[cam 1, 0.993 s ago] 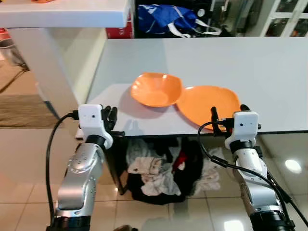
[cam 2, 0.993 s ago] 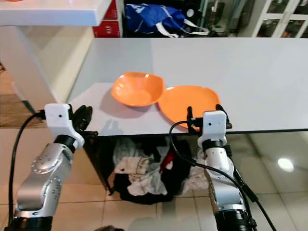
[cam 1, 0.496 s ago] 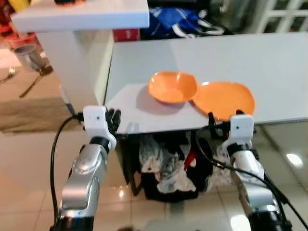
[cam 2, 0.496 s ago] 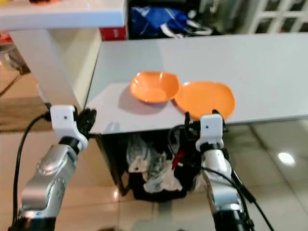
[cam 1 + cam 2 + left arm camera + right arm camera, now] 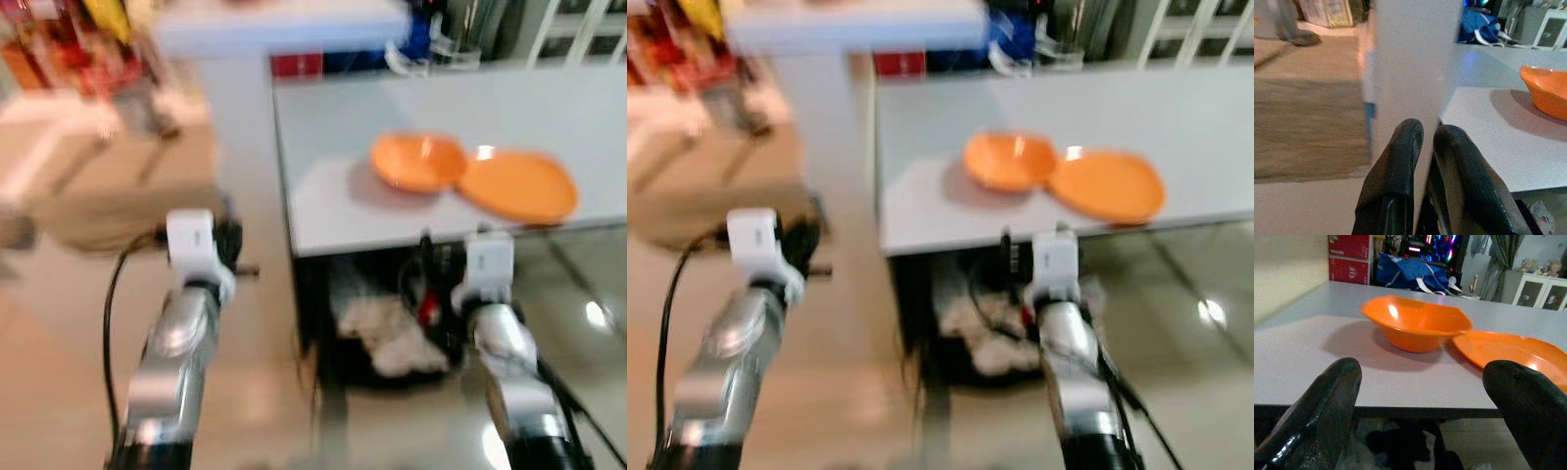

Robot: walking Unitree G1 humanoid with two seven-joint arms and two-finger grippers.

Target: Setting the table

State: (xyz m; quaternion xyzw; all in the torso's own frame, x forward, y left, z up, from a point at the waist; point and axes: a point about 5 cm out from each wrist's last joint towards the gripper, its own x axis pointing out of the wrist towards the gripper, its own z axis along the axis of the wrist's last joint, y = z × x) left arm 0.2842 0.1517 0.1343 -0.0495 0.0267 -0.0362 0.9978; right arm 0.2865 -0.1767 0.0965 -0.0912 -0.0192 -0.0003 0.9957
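Orange bowl (image 5: pixel 1418 323) and plate (image 5: pixel 1513 357) sit touching near the tabletop (image 5: pixel 1327 362) front edge; your right tool (image 5: pixel 1425 401) gapes empty, left tool (image 5: pixel 1425 161) closed, empty. Fetch more tableware next.

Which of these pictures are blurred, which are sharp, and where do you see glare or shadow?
Both eye views are smeared by motion, so the orange plastic bowl and flat orange plate look soft; a bright glare spot sits on the glossy floor tiles. The right wrist view is sharper, showing the bowl's shadow on the grey table top. In the left wrist view, the nearby left claw is sharp.
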